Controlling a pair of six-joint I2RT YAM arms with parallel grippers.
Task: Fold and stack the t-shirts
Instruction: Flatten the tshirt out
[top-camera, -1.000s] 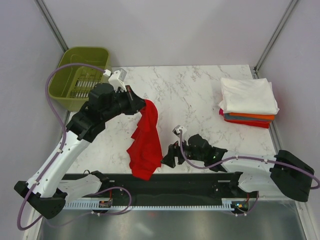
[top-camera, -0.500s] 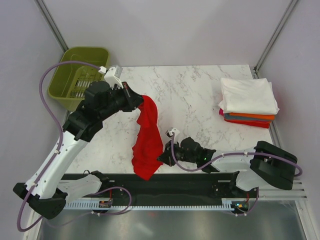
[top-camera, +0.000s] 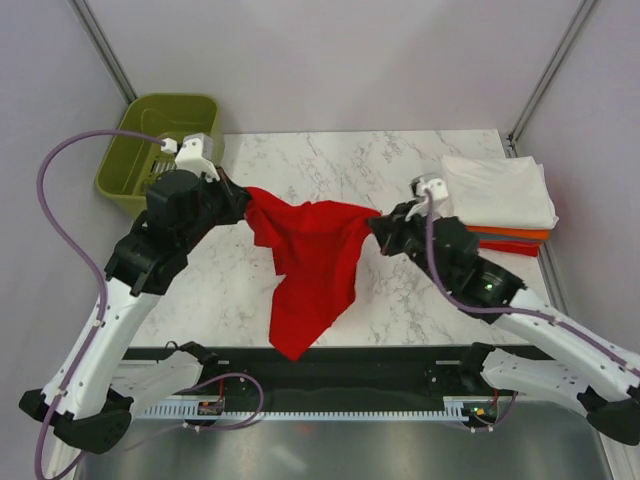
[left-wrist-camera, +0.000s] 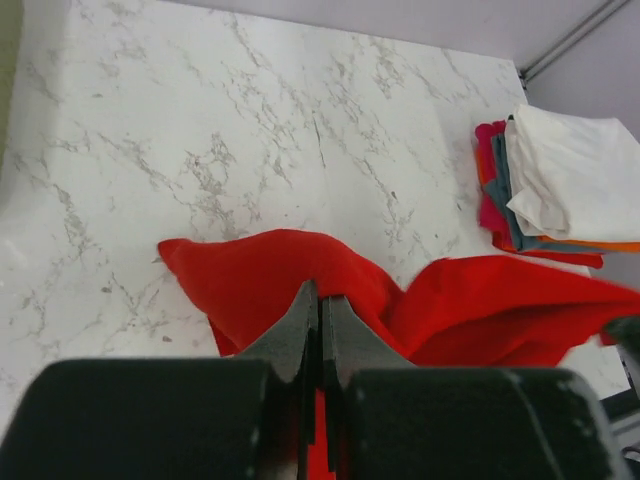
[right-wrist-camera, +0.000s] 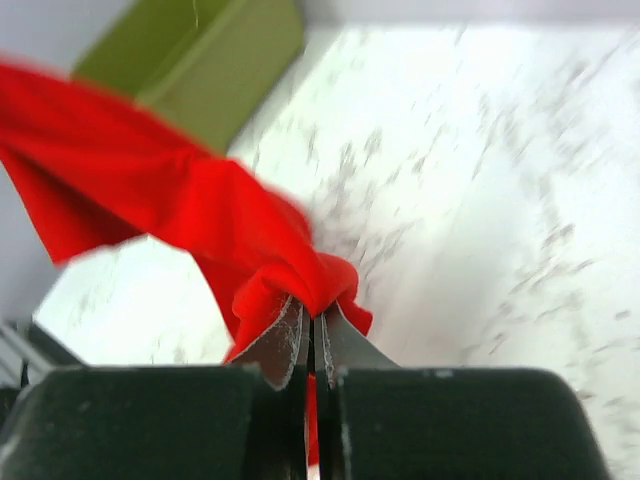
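**Operator:** Status of the left claw?

**Technician:** The left claw (top-camera: 243, 204) was clamped on the red shirt (top-camera: 315, 255). It sat left of centre in the top view. In its wrist view the jaws were pressed together, with a fold of cloth bunched over the tips.

**Operator:** Status of the right claw?

**Technician:** The right claw (top-camera: 376, 226) was also clamped on the red shirt, right of centre in the top view. Its wrist view was blurred, but it showed the jaws pinched together under a knot of red cloth.

**Operator:** Location of the red shirt?

**Technician:** It was spread between the two claws across the middle of the frame, above the counter (top-camera: 340, 160). The upper edge ran from one claw to the other. The rest hung down to a point at bottom centre. Whether that point touched the counter could not be told.

**Operator:** Other items?

**Technician:** The stack (top-camera: 500, 236) lay on the counter at the right of the frame, near the right claw. A white shirt (top-camera: 497, 188) lay on top, with orange, grey and red layers beneath. The basket (top-camera: 137, 140) stood at upper left, beside the counter's far left corner.
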